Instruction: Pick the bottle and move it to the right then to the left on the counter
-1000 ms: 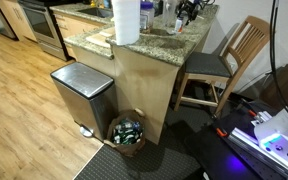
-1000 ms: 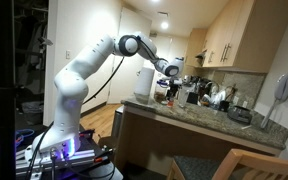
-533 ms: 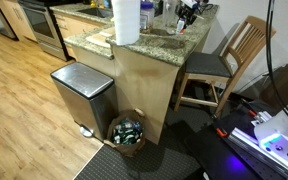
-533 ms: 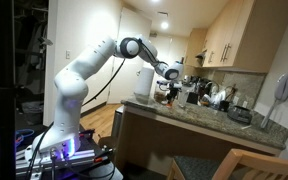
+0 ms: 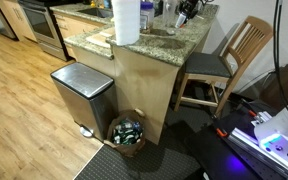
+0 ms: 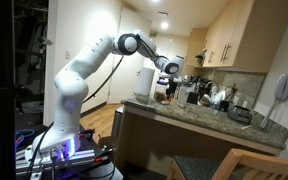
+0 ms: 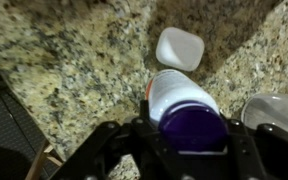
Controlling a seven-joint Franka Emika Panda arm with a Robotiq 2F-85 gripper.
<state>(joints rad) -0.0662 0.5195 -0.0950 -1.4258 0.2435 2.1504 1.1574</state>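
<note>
In the wrist view a small bottle (image 7: 182, 100) with a pale body and a dark purple cap sits between my jaws. My gripper (image 7: 191, 132) is shut on it, one finger pressed to each side near the cap. Below it lies the speckled granite counter (image 7: 64, 60). In both exterior views the gripper (image 5: 187, 12) (image 6: 168, 88) hangs low over the counter (image 5: 134, 50) (image 6: 204, 115). The bottle is small but can be made out there.
A white square container (image 7: 179, 47) lies just beyond the bottle and a clear container (image 7: 280, 108) is at the right. The big white paper roll (image 5: 126, 20) stands near the counter corner. A steel bin (image 5: 82, 95), a basket (image 5: 127, 130) and a wooden chair (image 5: 224, 65) are on the floor.
The jaws have gone from wide open to shut on the bottle. The arm has hardly moved over the counter.
</note>
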